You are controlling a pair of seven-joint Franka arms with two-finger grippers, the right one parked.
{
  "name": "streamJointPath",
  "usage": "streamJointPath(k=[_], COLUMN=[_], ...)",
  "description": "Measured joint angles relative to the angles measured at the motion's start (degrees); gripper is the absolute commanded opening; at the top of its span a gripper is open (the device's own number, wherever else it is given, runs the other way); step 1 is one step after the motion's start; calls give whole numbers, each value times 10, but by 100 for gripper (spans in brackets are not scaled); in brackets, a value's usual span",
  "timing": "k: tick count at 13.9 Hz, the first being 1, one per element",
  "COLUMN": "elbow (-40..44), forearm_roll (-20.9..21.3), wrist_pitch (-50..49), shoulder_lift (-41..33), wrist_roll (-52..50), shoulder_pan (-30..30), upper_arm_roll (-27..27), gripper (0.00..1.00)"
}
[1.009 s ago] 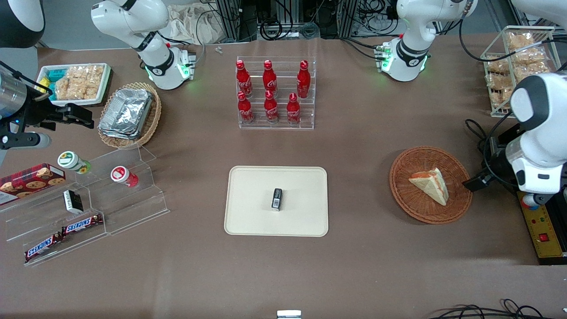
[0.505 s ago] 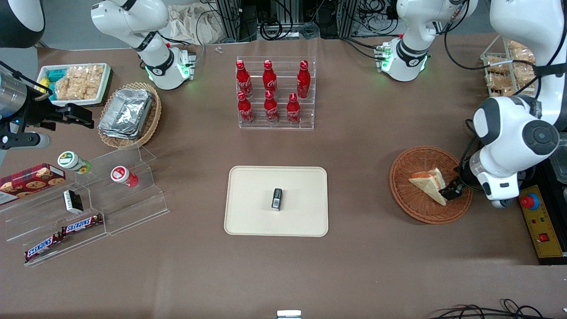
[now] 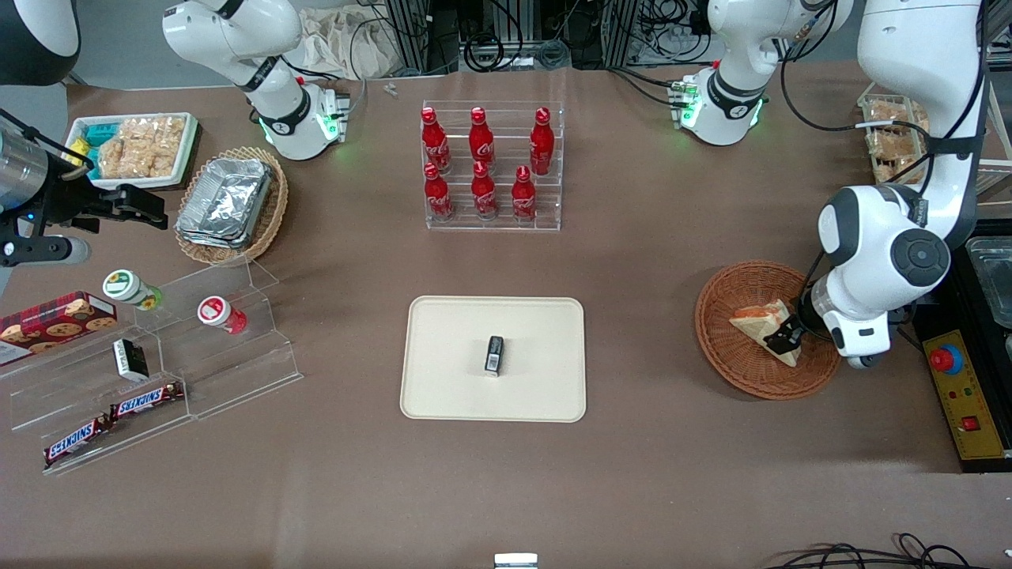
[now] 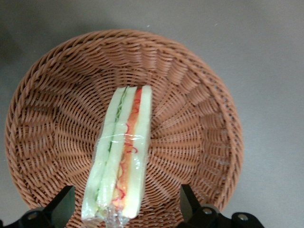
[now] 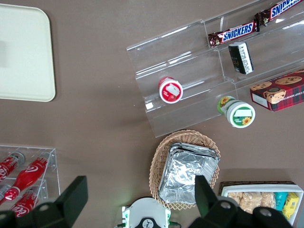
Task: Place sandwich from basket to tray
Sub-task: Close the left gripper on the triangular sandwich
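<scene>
The sandwich (image 3: 755,322), a wrapped white-bread wedge with orange-red and green filling (image 4: 124,147), lies in the round reddish-brown wicker basket (image 3: 735,371) toward the working arm's end of the table. My left gripper (image 3: 783,338) hangs low over the basket, open, its two black fingers still well above one end of the sandwich (image 4: 126,204) without touching it. The basket weave (image 4: 199,118) fills much of the wrist view. The cream-beige tray (image 3: 443,332) lies at mid-table with a small black packet (image 3: 494,354) on it.
A clear rack of red bottles (image 3: 490,170) stands farther from the front camera than the tray. A yellow-and-black box with a red button (image 3: 961,395) sits beside the basket. A tan basket of foil containers (image 3: 229,201) and an acrylic snack shelf (image 3: 158,348) are toward the parked arm's end.
The left arm has swung in from the table's end. Its gripper has moved over the basket rim and now hovers above the sandwich's end. The sandwich has not moved.
</scene>
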Motion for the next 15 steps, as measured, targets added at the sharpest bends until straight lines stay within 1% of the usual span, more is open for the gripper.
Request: streamJointPath(k=[4, 5, 6, 7, 8, 9, 15], elbow=[-35, -43, -46, -47, -46, -46, -24], forearm_roll=[0, 0, 0, 0, 0, 0, 0], wrist_pitch=[51, 61, 68, 72, 75, 76, 79], shoulder_lift=[7, 13, 20, 26, 29, 30, 28], wrist_roll=[0, 0, 0, 0, -1, -3, -40], shoulder_pan=[0, 0, 0, 0, 0, 0, -1], upper_arm_roll=[2, 2, 2, 2, 2, 2, -1], gripper=[100, 97, 79, 42, 13, 0, 0])
